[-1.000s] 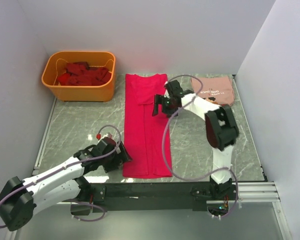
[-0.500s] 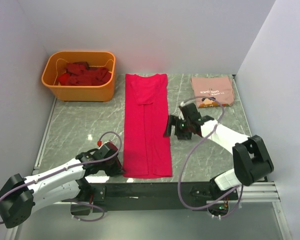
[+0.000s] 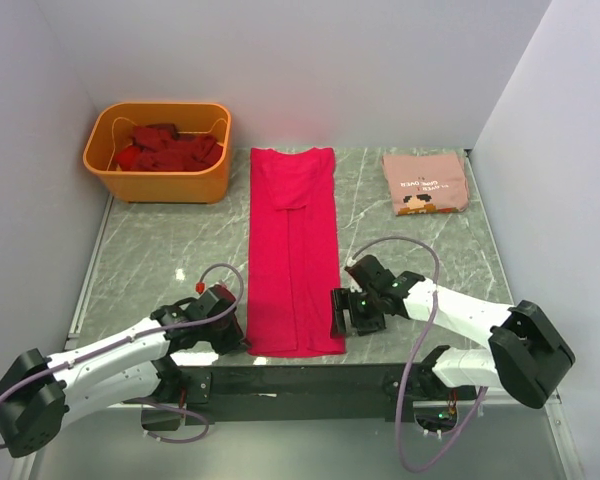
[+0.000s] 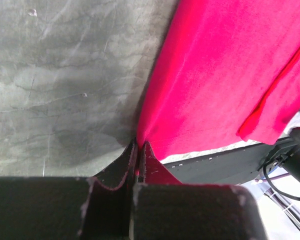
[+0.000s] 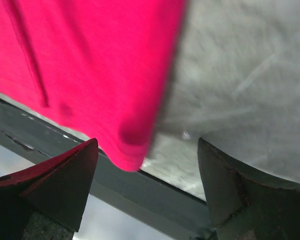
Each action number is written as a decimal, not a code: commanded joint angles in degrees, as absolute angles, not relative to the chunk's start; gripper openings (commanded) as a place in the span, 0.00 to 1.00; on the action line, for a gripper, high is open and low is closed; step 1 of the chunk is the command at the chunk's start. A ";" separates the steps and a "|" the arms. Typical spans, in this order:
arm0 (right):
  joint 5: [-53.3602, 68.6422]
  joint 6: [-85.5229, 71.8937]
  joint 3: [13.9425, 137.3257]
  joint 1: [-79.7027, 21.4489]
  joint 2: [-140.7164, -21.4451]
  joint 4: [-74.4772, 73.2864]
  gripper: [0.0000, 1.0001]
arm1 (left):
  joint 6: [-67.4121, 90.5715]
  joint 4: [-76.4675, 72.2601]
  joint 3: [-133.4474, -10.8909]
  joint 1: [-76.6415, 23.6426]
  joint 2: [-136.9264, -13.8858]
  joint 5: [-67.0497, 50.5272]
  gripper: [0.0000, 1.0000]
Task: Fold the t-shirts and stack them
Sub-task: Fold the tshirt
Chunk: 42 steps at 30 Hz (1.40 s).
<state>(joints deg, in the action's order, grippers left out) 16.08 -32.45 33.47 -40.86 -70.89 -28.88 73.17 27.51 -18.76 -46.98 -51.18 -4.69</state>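
Observation:
A bright crimson-pink t-shirt (image 3: pixel 292 250) lies in a long narrow strip down the middle of the marble table. My left gripper (image 3: pixel 240 340) is at its near left corner, and in the left wrist view the gripper (image 4: pixel 138 145) is shut on the edge of the cloth (image 4: pixel 215 75). My right gripper (image 3: pixel 342 318) is at the near right corner. In the right wrist view it (image 5: pixel 147 150) stands open, with the corner of the shirt (image 5: pixel 90 60) between its fingers and untouched. A folded salmon-pink t-shirt (image 3: pixel 427 182) with a small print lies at the far right.
An orange tub (image 3: pixel 150 185) at the far left holds several dark red t-shirts (image 3: pixel 168 148). The dark rail (image 3: pixel 310 382) runs along the table's near edge just below both grippers. White walls close in the left, back and right.
My left gripper has slid up to the shirt's near left corner and shut on it. My right arm has swung from the far part of the shirt to its near right corner, still open.

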 commanded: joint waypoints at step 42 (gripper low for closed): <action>-3.87 -32.43 57.03 -44.65 -76.02 -33.84 0.00 | 71.02 22.77 -36.29 -40.09 -59.14 3.33 0.01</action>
